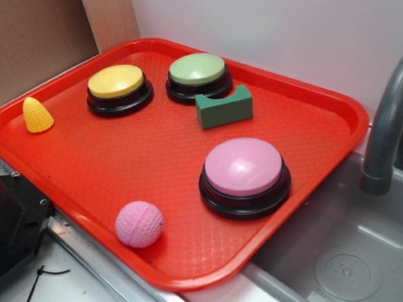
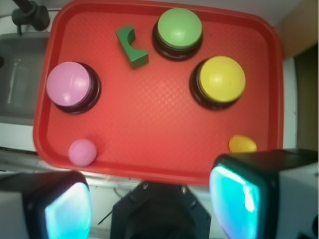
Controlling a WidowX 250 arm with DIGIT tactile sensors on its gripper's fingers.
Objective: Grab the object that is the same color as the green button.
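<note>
With its gripper (image 2: 149, 204) hanging spread high above the red plastic tray (image 1: 337, 141), the arm is needing to descend squarely over the small dark green notched block (image 1: 223, 107) lying just right of the pale green domed button (image 1: 197, 69), gripping its long sides.

Small dark green notched block (image 1: 223, 107) (image 2: 132, 47) open from above, pale green domed button (image 1: 198, 69) (image 2: 179, 28) crowding its notched side, bare red plastic tray (image 1: 106, 159) (image 2: 149, 119) floor toward large pink domed button (image 1: 244, 167) (image 2: 69, 83)
</note>
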